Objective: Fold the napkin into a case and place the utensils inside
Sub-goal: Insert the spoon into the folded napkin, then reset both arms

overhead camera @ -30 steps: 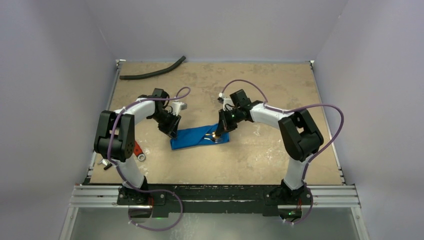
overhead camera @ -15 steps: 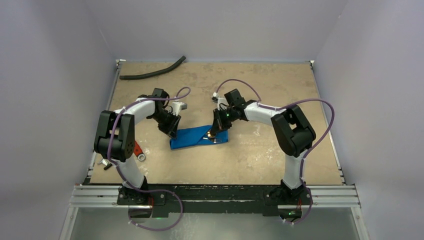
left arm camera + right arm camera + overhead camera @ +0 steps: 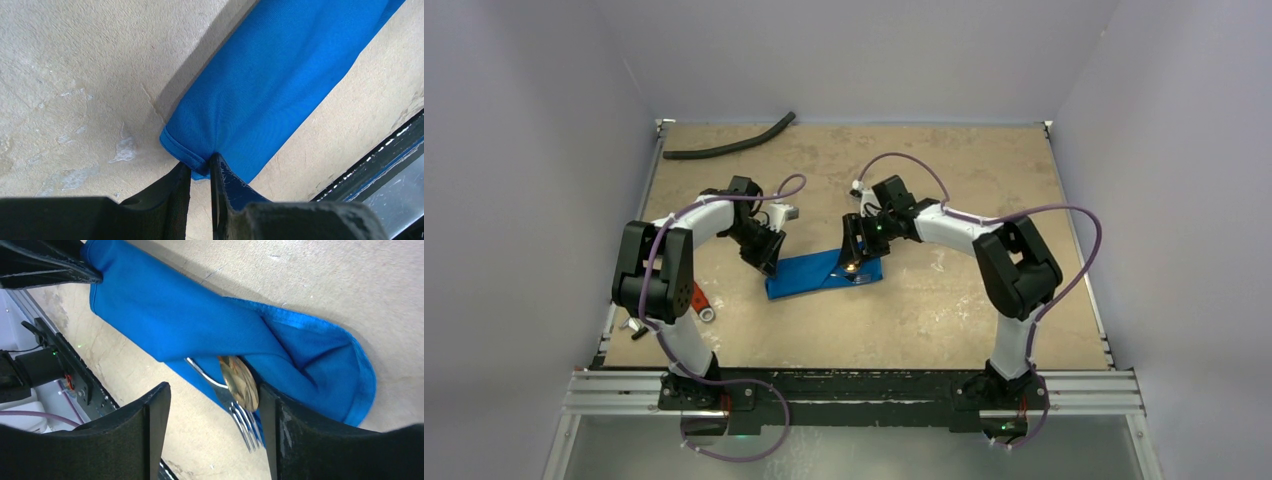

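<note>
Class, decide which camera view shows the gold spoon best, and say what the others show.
The right wrist view: the spoon lies close up, its gold bowl sticking out of the napkin beside the fork. The top external view gives only a tiny glint; the left wrist view shows just cloth.

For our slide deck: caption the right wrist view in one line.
Open right jaws flank a silver metal fork and gold-bowled spoon poking from a folded matte blue cloth case.
</note>
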